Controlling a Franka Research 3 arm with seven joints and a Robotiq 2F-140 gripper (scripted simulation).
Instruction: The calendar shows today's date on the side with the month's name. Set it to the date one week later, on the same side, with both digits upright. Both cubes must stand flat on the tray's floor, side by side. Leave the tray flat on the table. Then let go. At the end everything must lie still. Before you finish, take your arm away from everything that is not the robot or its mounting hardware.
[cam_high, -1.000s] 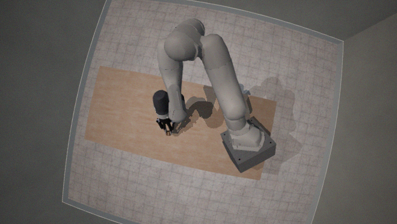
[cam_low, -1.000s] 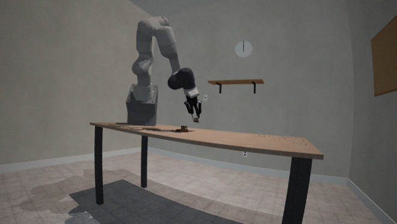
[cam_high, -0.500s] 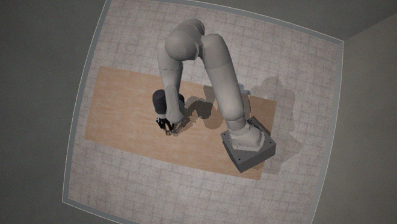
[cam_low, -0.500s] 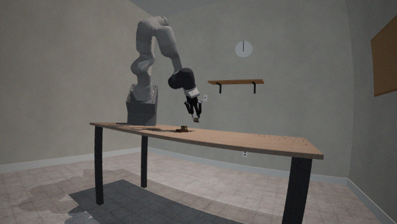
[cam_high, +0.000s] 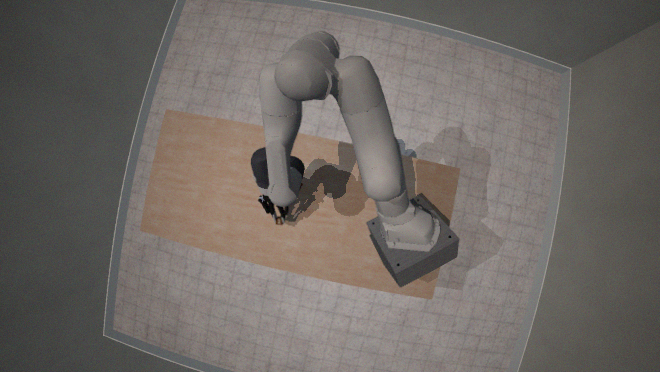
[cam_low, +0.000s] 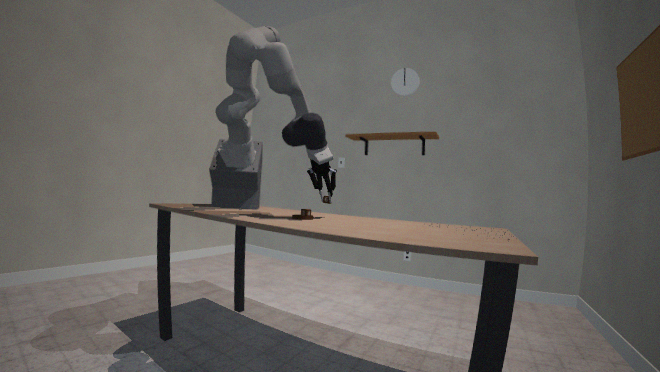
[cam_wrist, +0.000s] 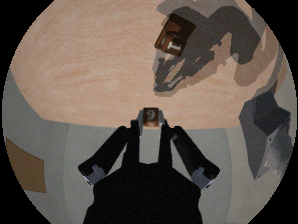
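Observation:
My gripper (cam_high: 276, 216) (cam_low: 326, 196) (cam_wrist: 151, 115) is shut on a small wooden calendar cube (cam_low: 326, 200) (cam_wrist: 150, 116) and holds it in the air above the table. The small dark wooden tray (cam_low: 299, 217) (cam_wrist: 181, 24) lies flat on the table, below and a little to one side of the gripper. Another cube (cam_low: 306, 212) (cam_wrist: 174, 44) stands in the tray. The month's name is too small to read. In the overhead view the arm hides the tray.
The wooden table (cam_high: 200, 165) (cam_low: 400, 232) carries the robot's grey base (cam_high: 412, 240) (cam_low: 235, 182) at one end. The arm's shadow falls across the table around the tray. A shelf (cam_low: 392, 136) and a clock (cam_low: 405, 81) hang on the far wall.

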